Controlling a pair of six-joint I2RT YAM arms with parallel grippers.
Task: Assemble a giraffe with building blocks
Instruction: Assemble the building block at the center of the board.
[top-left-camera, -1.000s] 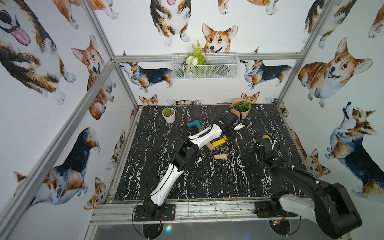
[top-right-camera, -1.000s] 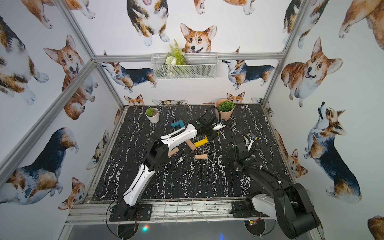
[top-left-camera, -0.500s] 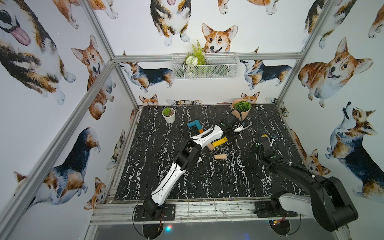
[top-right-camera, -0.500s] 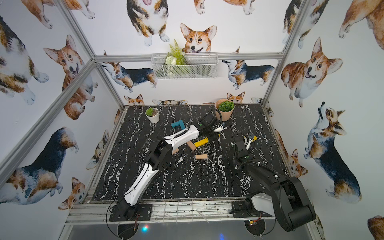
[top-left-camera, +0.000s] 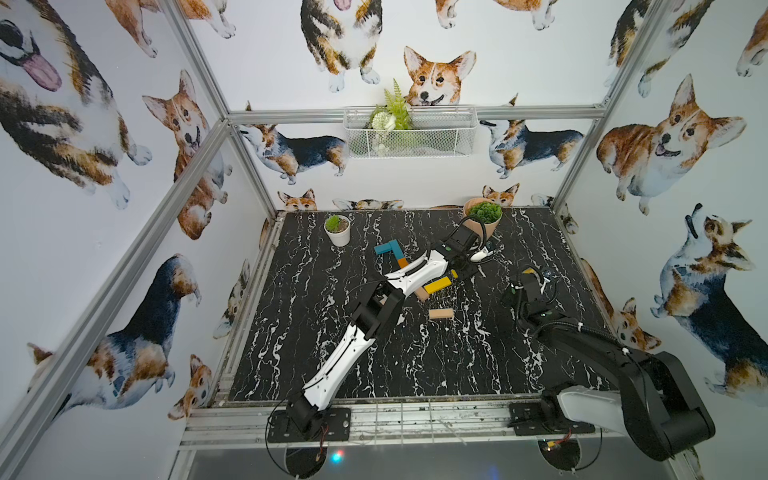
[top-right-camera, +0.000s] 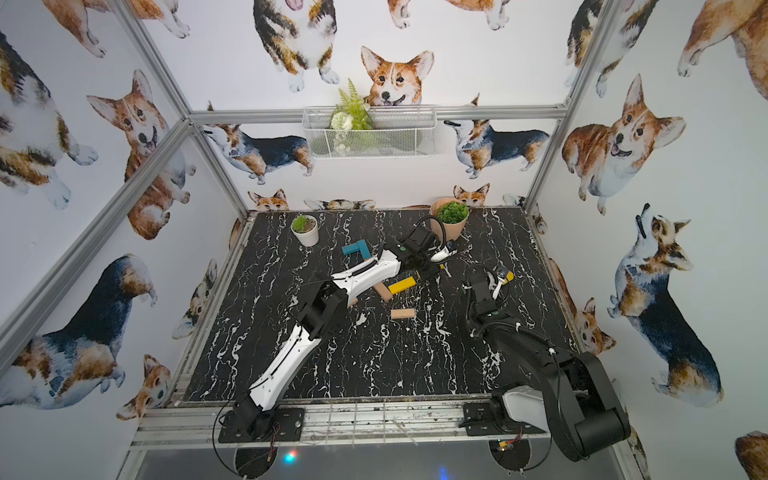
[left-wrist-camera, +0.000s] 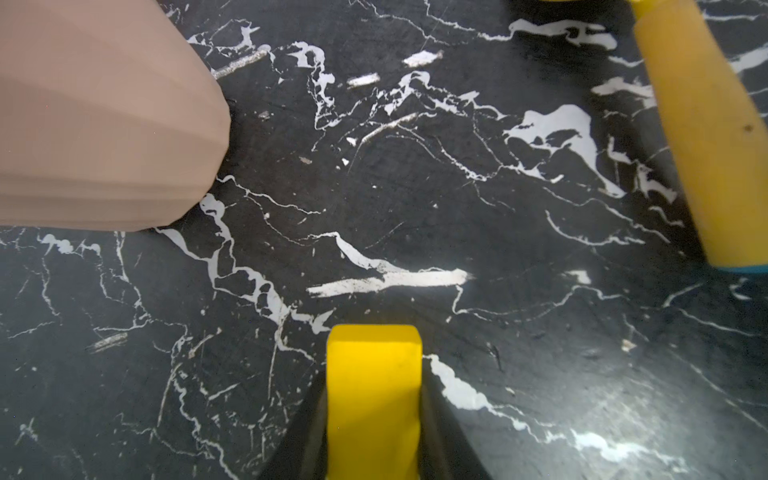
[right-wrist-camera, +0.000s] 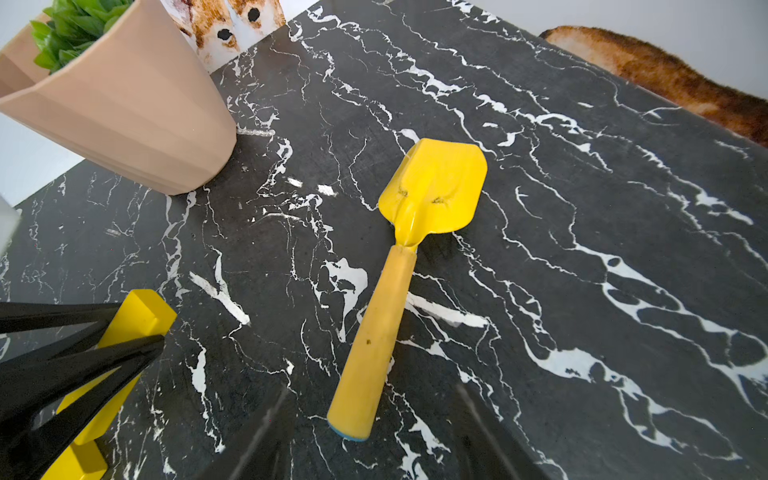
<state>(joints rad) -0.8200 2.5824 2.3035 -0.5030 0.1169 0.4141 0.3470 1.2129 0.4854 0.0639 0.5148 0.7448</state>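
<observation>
One yellow block (right-wrist-camera: 141, 311) is clamped in the closed left tool (left-wrist-camera: 374, 415), near the far edge of the table (top-left-camera: 415, 365). A tan pot (top-left-camera: 492, 229) close by holds a green plant (top-left-camera: 484, 212). The right tool (right-wrist-camera: 372, 390) stands open at the handle end of a yellow shovel (right-wrist-camera: 432, 187). The unfinished giraffe (top-left-camera: 390, 248) lies mid-table. Near the far left corner a white pot (top-left-camera: 337, 239) holds a small plant (top-left-camera: 334, 223). A wire basket (top-left-camera: 436, 139) on the back wall holds a fern (top-left-camera: 397, 110). Since a second ago the giraffe has not moved, and the left arm (top-left-camera: 415, 274) has reached slightly farther.
</observation>
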